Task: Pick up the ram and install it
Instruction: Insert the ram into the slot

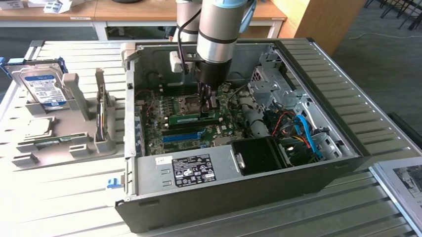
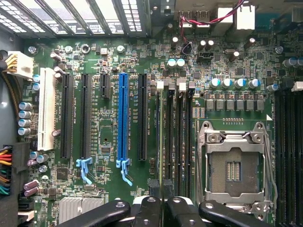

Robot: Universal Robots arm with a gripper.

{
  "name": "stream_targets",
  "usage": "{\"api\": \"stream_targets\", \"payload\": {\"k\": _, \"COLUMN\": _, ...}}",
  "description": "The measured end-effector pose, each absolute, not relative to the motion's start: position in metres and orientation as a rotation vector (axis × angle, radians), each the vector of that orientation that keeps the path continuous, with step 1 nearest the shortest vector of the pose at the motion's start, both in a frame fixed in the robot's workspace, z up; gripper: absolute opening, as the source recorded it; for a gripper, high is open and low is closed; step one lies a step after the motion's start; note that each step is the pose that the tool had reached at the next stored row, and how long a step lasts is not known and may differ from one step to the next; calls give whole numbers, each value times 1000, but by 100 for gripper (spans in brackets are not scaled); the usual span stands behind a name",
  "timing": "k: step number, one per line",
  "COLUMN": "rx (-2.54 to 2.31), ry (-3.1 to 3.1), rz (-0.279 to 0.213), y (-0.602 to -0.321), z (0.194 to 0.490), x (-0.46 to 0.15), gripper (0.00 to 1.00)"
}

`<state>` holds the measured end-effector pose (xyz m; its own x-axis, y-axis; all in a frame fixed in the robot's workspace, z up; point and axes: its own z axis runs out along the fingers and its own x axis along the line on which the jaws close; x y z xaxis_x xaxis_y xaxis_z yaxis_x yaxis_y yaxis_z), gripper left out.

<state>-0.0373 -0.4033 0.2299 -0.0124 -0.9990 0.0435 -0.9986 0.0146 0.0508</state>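
Gripper [image 1: 209,104] is down inside the open case [image 1: 343,123] — fingers [image 2: 150,208] nearly together, pinching the ram [image 1: 191,118] near one end. Ram stands on edge over the motherboard [image 2: 106,127] slots — just beside the CPU socket [image 2: 233,170].

open computer case [image 1: 343,116] beside a docked hard drive [image 1: 41,86].

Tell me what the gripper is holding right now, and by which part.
The gripper holds the ram, pinched at its upper long edge, toward the end on the exterior view's right, just over the motherboard.
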Motion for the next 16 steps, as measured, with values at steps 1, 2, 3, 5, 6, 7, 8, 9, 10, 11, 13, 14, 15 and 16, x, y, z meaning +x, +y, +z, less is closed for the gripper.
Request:
{"api": "stream_targets", "payload": {"k": 1, "rx": 2159, "ry": -2189, "rz": -9, "y": -403, "z": 230, "x": -37, "gripper": 12}}
{"api": "stream_targets", "payload": {"k": 2, "rx": 2160, "ry": -2189, "rz": -9, "y": -403, "z": 230, "x": -37, "gripper": 12}}
{"api": "stream_targets", "payload": {"k": 3, "rx": 2159, "ry": -2189, "rz": -9, "y": -403, "z": 230, "x": -37, "gripper": 12}}
{"api": "stream_targets", "payload": {"k": 5, "rx": 2159, "ry": -2189, "rz": -9, "y": -403, "z": 230, "x": -37, "gripper": 12}}
{"api": "stream_targets", "payload": {"k": 6, "rx": 2159, "ry": -2189, "rz": -9, "y": -403, "z": 230, "x": -37, "gripper": 12}}
{"api": "stream_targets", "payload": {"k": 7, "rx": 2159, "ry": -2189, "rz": -9, "y": -403, "z": 230, "x": -37, "gripper": 12}}
{"api": "stream_targets", "payload": {"k": 8, "rx": 2160, "ry": -2189, "rz": -9, "y": -403, "z": 229, "x": -37, "gripper": 12}}
{"api": "stream_targets", "payload": {"k": 9, "rx": 2160, "ry": -2189, "rz": -9, "y": -403, "z": 229, "x": -37, "gripper": 12}}
{"api": "stream_targets", "payload": {"k": 10, "rx": 2160, "ry": -2189, "rz": -9, "y": -403, "z": 229, "x": -37, "gripper": 12}}
{"api": "stream_targets", "payload": {"k": 11, "rx": 2160, "ry": -2189, "rz": -9, "y": -403, "z": 229, "x": -37, "gripper": 12}}
{"api": "stream_targets", "payload": {"k": 13, "rx": 2159, "ry": -2189, "rz": -9, "y": -403, "z": 229, "x": -37, "gripper": 12}}
{"api": "stream_targets", "payload": {"k": 14, "rx": 2159, "ry": -2189, "rz": -9, "y": -403, "z": 229, "x": -37, "gripper": 12}}
{"api": "stream_targets", "payload": {"k": 15, "rx": 2160, "ry": -2189, "rz": -9, "y": -403, "z": 228, "x": -37, "gripper": 12}}
{"api": "stream_targets", "payload": {"k": 16, "rx": 2159, "ry": -2189, "rz": -9, "y": -403, "z": 228, "x": -37, "gripper": 12}}
